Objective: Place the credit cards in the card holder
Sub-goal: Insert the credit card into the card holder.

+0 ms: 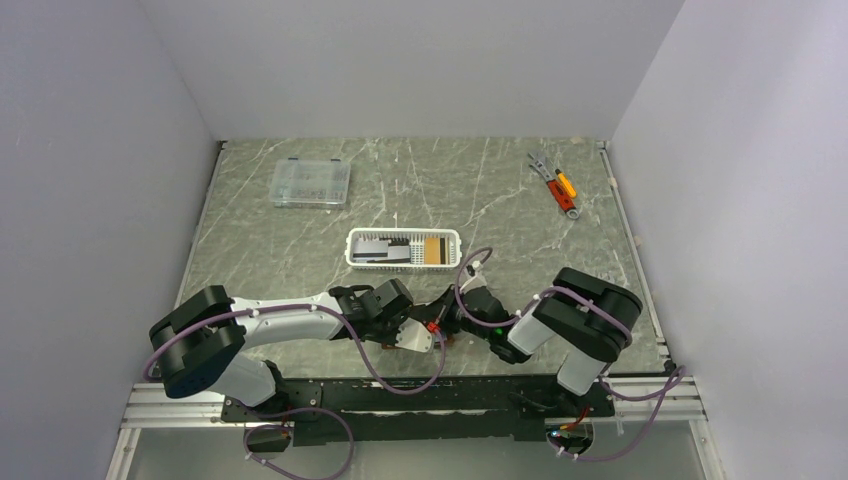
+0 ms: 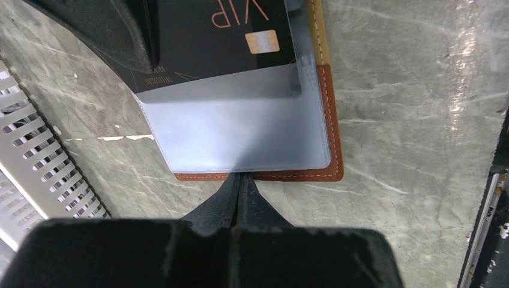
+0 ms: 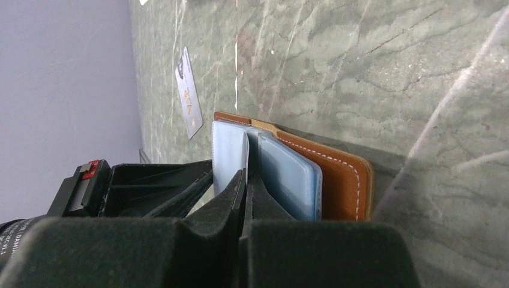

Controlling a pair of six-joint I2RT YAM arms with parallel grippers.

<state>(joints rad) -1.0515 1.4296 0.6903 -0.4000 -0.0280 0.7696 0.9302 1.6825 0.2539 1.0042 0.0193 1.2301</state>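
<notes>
The card holder lies open near the arms' bases, one black card partly slid into its clear sleeve. The right gripper is closed and appears to pinch that card, though the contact is hidden. The left gripper is closed on the holder's edge. Several cards sit in the white basket; the work is judged barely begun.

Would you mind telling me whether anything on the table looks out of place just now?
A pale card lies flat by itself on the table, apart from the open card holder, while the other loose cards sit in the white basket. Nothing looks spilled or damaged.
</notes>
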